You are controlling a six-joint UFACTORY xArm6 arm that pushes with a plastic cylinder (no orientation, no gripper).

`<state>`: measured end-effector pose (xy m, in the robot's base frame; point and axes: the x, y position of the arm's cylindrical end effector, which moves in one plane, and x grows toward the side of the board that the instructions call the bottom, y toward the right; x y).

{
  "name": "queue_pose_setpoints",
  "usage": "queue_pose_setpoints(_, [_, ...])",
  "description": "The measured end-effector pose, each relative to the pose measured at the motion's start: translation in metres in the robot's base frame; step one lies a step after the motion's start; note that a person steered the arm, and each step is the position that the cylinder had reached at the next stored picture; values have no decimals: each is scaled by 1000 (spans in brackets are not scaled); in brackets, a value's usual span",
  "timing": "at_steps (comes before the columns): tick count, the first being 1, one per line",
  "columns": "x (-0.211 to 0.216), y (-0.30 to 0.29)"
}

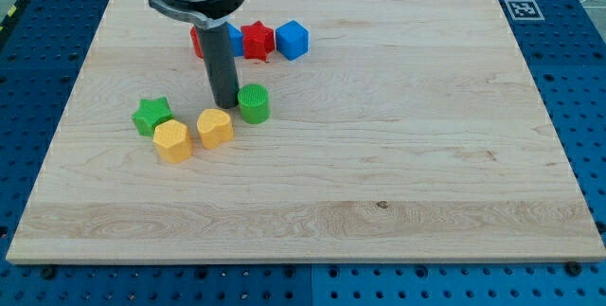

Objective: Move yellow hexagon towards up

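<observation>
The yellow hexagon (172, 141) lies on the wooden board (379, 154) at the view's left, just below the green star (151, 115). A second yellow block (215, 128), with a more rounded shape, sits close to its right. My tip (224, 105) rests on the board just above this second yellow block and just left of the green cylinder (254, 103). The tip is up and to the right of the yellow hexagon and does not touch it.
Near the view's top a row of blocks stands behind the rod: a red block (196, 41) and a blue block (235, 39), both partly hidden, then a red star (257, 40) and a blue block (293, 39).
</observation>
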<state>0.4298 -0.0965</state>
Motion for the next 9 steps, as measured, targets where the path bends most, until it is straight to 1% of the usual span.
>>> queue_pose_setpoints(2, [-1, -10])
queue_pose_setpoints(3, [-9, -18])
queue_pose_setpoints(4, [-19, -38])
queue_pose_setpoints(7, [-19, -135])
queue_pose_setpoints(8, [3, -157])
queue_pose_setpoints(9, [66, -172])
